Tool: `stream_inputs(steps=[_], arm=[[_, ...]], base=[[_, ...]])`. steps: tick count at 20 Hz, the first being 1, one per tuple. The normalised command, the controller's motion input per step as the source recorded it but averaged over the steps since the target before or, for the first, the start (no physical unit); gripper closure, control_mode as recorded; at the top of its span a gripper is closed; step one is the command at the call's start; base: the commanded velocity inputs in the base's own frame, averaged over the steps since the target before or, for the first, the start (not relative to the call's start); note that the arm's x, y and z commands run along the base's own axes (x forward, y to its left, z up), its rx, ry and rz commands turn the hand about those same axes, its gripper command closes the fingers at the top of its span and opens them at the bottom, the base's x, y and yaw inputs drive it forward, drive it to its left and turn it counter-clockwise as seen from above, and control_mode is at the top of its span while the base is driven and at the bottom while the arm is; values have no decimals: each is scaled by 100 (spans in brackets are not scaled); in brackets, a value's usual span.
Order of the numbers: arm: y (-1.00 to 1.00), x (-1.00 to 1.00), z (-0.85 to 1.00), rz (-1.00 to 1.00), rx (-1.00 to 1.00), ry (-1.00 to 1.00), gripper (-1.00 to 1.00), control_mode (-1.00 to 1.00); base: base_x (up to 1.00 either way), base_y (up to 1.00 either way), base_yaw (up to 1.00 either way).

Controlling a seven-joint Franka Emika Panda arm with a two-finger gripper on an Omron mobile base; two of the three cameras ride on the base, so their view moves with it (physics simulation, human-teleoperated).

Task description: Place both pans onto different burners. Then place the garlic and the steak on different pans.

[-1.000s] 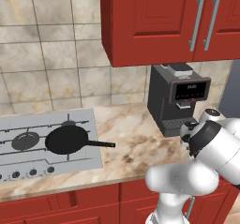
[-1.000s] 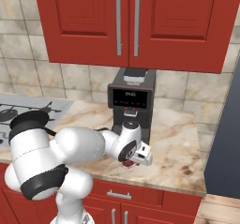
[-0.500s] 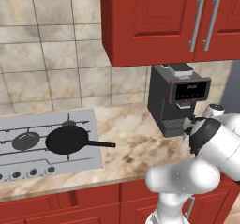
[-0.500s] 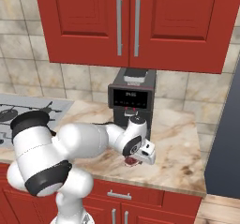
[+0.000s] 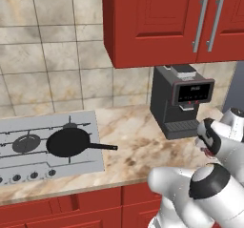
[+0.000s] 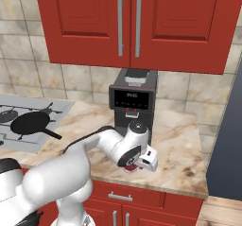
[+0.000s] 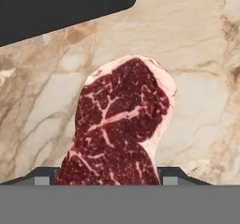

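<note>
In the left base view a shallow round black frying pan (image 5: 68, 142) sits on a burner of the flat silver-grey cooktop (image 5: 19, 128), its short handle pointing toward the boxy black coffee machine (image 5: 182, 101) that stands on the marbled beige counter (image 5: 131, 139); the burner on the far side of the pan from the machine is bare. The white arm bends low in front of the machine.

In the right base view the two-finger gripper (image 6: 142, 164) hangs just above the counter in front of the coffee machine, a sliver of red beneath it — the cooktop lies well apart.

In the hand view the flat red raw steak (image 7: 118, 125) with pale streaks lies on the counter, rising between the dark finger tips (image 7: 43, 177) — they stand wide on either side; whether they touch the meat I cannot tell
</note>
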Motion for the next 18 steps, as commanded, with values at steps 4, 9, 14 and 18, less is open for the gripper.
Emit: stream_inputs(steps=[4,9,14,18], arm=[[30,-9,30,0,-2,0,100,-100],[33,-1,47,0,-1,0,100,-100],[9,0,45,0,0,0,100,-100],[5,-1,50,0,0,0,100,-100]], base=[[0,0,0],[0,0,0],[0,0,0],[0,0,0]])
